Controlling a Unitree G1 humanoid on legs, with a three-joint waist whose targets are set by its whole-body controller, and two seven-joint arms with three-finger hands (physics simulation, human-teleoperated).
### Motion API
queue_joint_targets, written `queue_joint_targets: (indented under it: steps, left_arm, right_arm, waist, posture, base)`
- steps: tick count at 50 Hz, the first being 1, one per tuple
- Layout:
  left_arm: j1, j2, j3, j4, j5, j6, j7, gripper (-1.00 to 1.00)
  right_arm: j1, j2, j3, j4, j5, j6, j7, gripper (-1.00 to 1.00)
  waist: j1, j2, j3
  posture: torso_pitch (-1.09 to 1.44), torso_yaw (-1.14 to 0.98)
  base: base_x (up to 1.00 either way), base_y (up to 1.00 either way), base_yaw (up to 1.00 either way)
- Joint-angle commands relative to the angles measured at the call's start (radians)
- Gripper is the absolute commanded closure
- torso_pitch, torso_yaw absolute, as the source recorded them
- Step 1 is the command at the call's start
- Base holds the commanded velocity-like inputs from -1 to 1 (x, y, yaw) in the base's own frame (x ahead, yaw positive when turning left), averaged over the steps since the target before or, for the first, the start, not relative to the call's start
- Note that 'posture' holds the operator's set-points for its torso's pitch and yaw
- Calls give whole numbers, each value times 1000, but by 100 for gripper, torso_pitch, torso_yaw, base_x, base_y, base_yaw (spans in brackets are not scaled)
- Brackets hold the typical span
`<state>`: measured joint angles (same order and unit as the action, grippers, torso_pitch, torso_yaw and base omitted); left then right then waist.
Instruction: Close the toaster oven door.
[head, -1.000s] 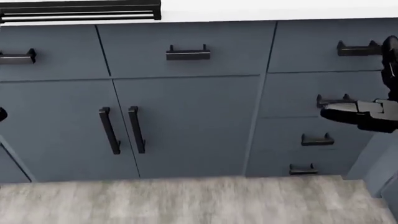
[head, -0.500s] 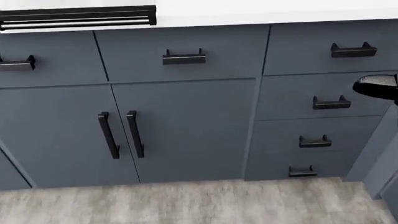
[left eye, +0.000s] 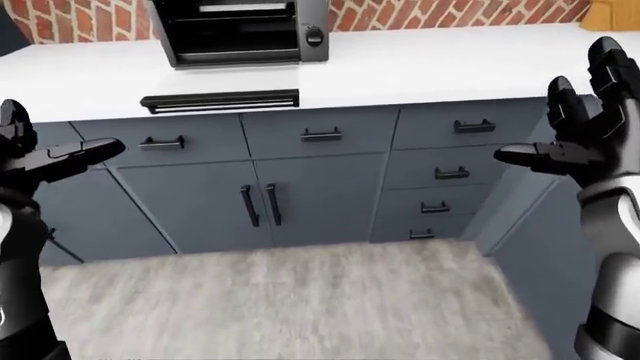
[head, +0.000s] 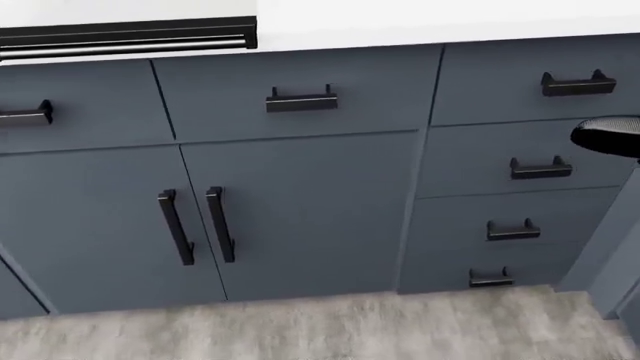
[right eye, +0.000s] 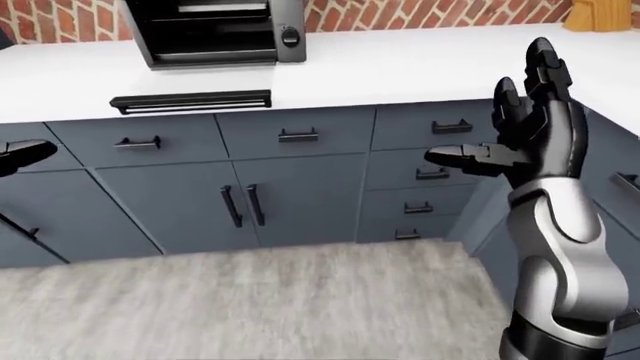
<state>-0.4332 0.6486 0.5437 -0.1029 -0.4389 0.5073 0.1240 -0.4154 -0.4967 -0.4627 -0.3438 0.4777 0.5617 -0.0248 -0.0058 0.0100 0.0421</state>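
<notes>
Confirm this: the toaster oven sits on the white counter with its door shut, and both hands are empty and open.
Wrong on the door. In the left-eye view the toaster oven stands on the white counter with its door folded down open, overhanging the counter edge. The rest holds: the left hand and right hand are both empty and open.

Matt blue-grey cabinet fronts (head: 300, 210) fitted with black metal-look bar handles (head: 301, 100); smooth white countertop (left eye: 420, 67); rough red brick wall (left eye: 90, 19).
</notes>
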Motion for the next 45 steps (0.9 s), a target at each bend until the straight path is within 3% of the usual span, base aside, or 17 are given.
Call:
queue_joint_targets:
  steps: [1,3,4,5,6,7,16,20,21,24,28,30,32,33,35,42,45]
  left_arm:
    - [-24,27,20,-29,2,-28,5,-100]
    - [-23,27,20,-32,1,-26,6,-100]
    - [-22,27,21,-33,0,-26,6,-100]
    - [-22,28,22,-34,0,-24,7,-100]
    - [-21,27,22,-34,-1,-25,6,-100]
    - [-21,27,21,-32,0,-26,6,-100]
    - [-20,25,19,-29,3,-32,4,-100]
    - [-19,23,18,-28,4,-34,3,-100]
    - [-19,23,18,-29,4,-33,3,-100]
    - [-19,23,18,-30,4,-33,3,-100]
    - [-18,22,19,-33,4,-31,3,-100]
    - [-18,22,19,-34,4,-30,3,-100]
    - [-18,21,19,-35,4,-30,4,-100]
    - [-18,22,19,-35,4,-29,4,-100]
    - [-20,23,20,-37,3,-26,5,-100]
    - [-21,24,20,-43,0,-19,8,-100]
    - [-22,25,20,-40,0,-20,8,-100]
  right_arm:
    - [-22,-12,-2,-25,6,-23,4,-100]
    - [-22,-13,-2,-24,6,-23,6,-100]
    - [-21,-13,-2,-23,5,-24,6,-100]
    - [-20,-13,-1,-24,4,-24,7,-100]
    - [-19,-14,-1,-24,3,-25,8,-100]
    - [-19,-13,-1,-22,2,-27,9,-100]
    - [-13,-7,2,-19,-9,-38,17,-100]
    - [-11,-7,2,-22,-13,-40,22,-100]
    - [-11,-6,1,-23,-14,-40,23,-100]
    - [-9,-5,1,-24,-16,-41,25,-100]
    - [-9,-6,-2,-27,-14,-36,28,-100]
    - [-9,-6,-3,-29,-12,-34,28,-100]
    - [-10,-7,-4,-31,-11,-31,28,-100]
    - [-10,-7,-3,-30,-12,-33,28,-100]
    - [-10,-6,-2,-30,-13,-34,29,-100]
    - [-13,-8,-3,-30,-11,-30,29,-100]
    - [-13,-8,-4,-29,-12,-33,29,-100]
  waist:
    - [4,-1,-14]
    - [0,35,-21]
    - [-2,67,-31]
    - [-10,76,-44]
    - [6,58,-26]
    - [2,67,-19]
    - [1,-14,-18]
    - [3,-70,-26]
    - [-3,-35,-22]
    - [4,-49,-34]
    - [7,-12,-22]
    - [3,21,-17]
    - [0,87,-30]
    - [8,53,-23]
    - [7,62,-20]
    - [9,-4,-10]
    - [11,-64,-17]
  posture:
    - [0,0]
    - [0,0]
    - [0,0]
    - [0,0]
    - [0,0]
    - [0,0]
    - [0,0]
    - [0,0]
    - [0,0]
    - [0,0]
    - [0,0]
    - [0,0]
    - [0,0]
    - [0,0]
    - [0,0]
    - [0,0]
    - [0,0]
  base:
    - [0,21,0]
    - [0,21,0]
    - [0,21,0]
    - [0,22,0]
    - [0,21,0]
    - [0,20,0]
    - [0,20,0]
    - [0,11,0]
    - [0,9,0]
    - [0,8,0]
    - [0,7,0]
    - [1,5,0]
    - [2,6,0]
    - [2,5,0]
    - [3,5,0]
    - [5,5,0]
    - [7,3,0]
